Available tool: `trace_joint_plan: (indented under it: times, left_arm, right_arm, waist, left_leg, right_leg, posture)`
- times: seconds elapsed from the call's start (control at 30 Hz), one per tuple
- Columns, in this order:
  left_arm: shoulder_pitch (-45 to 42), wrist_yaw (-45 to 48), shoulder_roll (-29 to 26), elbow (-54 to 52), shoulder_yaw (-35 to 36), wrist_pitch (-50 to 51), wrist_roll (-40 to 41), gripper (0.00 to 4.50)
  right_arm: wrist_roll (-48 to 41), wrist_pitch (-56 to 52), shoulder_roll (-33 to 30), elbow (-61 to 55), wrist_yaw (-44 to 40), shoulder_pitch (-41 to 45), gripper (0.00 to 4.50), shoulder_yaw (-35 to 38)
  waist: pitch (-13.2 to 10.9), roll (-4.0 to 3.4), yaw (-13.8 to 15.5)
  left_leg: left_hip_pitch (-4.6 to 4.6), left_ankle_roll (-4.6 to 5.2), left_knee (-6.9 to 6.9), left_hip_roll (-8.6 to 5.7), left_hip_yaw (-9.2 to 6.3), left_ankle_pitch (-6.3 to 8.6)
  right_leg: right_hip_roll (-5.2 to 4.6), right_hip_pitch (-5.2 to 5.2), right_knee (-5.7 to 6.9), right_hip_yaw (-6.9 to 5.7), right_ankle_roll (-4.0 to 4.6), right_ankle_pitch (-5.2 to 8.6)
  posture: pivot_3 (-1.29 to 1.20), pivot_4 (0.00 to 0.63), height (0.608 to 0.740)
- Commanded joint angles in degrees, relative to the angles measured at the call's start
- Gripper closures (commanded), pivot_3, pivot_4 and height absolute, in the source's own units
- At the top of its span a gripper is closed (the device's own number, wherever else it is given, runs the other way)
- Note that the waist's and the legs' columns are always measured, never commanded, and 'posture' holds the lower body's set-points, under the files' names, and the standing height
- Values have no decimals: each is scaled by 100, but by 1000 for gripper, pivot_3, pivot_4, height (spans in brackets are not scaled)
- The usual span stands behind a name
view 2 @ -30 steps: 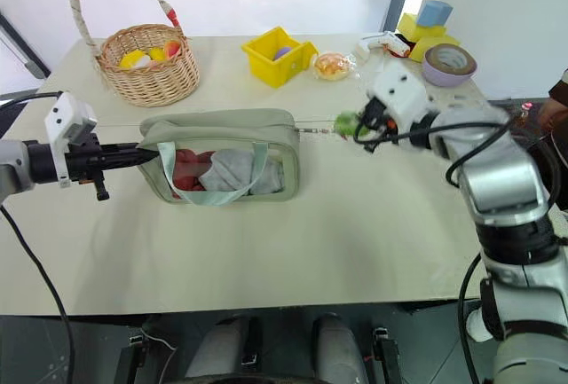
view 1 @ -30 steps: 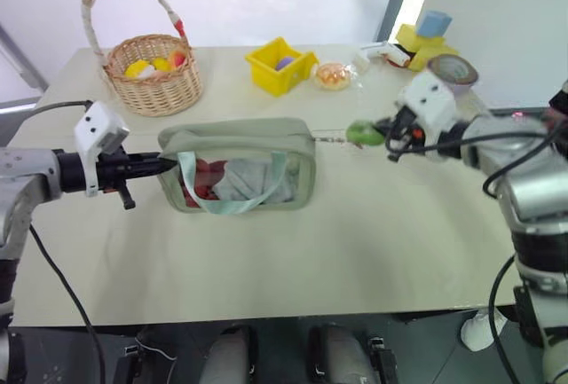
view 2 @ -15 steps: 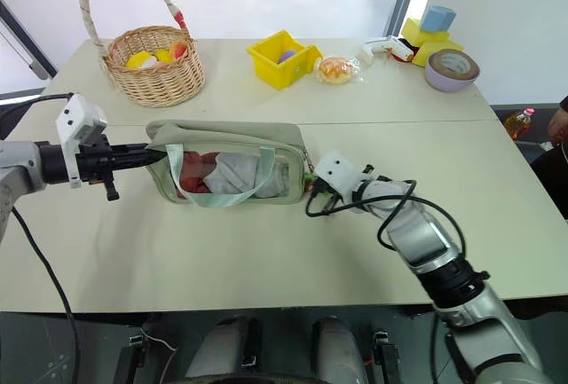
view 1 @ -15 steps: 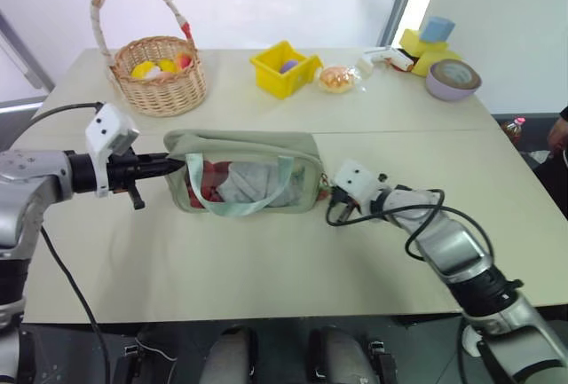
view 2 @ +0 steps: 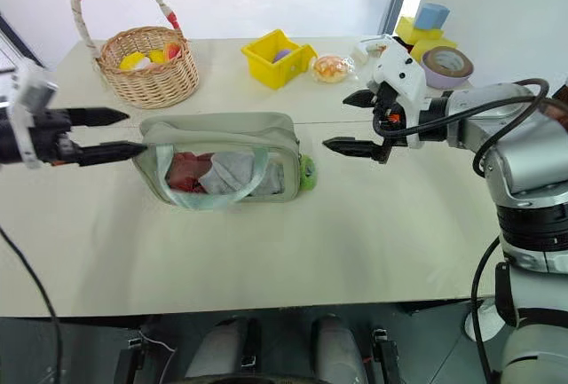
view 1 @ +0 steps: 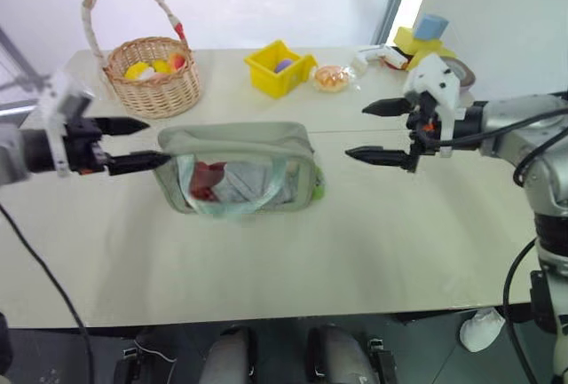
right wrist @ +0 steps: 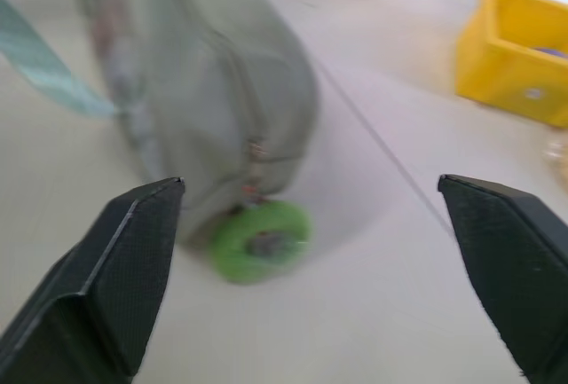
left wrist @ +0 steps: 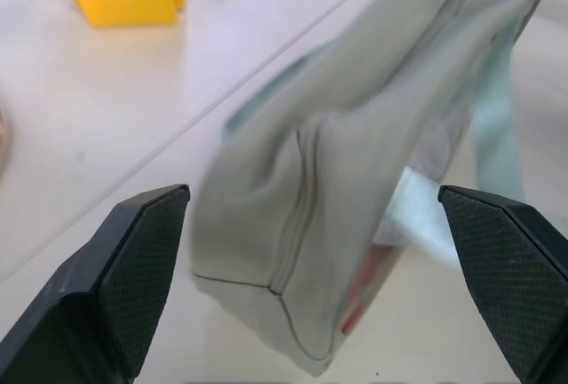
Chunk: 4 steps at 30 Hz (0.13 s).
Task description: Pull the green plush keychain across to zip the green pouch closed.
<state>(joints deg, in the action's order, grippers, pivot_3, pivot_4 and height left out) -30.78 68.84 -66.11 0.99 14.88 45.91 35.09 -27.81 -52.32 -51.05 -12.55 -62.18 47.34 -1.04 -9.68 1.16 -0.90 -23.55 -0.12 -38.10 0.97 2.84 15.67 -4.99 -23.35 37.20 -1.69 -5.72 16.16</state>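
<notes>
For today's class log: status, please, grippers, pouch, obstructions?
Left gripper and right gripper open, empty. Pale sage-green fabric pouch zipped; lime-green fuzzy plush keychain lying at its end. Nothing in the way.

The green pouch [left wrist: 355, 189] is blurred in both wrist views, so the zipper's end cannot be made out. The green plush keychain [right wrist: 260, 240] is smeared as well, and its link to the zipper pull is unclear. The pouch's contents are partly hidden behind the ribbon strap [view 1: 232, 202]. The tape roll [view 1: 465, 72] is only partly covered by the right gripper's [view 1: 377, 129] wrist.
</notes>
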Motion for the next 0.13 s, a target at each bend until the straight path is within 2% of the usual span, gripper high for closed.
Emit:
trace_joint_plan:
  times: [0.03, 0.13]
  left_arm:
    - [10, 239, -259, 266, 186, -188, -70, 2]
    - [7, 79, -232, 520, 112, -639, -390, 2]
  right_arm:
    - [-320, -140, -245, -292, -254, 187, 22, 149]
    - [-393, -198, -236, -381, -178, 65, 22, 118]
  waist:
    - [-1, -3, 11]
    - [-1, -2, 22]
  left_leg:
    - [0, 0, 2, 0, 0, 0]
    - [-1, 0, 3, 0, 4, 0]
  right_leg:
    - [0, -2, 0, 0, 0, 0]
    - [-1, -2, -1, 0, 0, 0]
  posture:
    - [0, 150, 739]
    - [0, 150, 739]
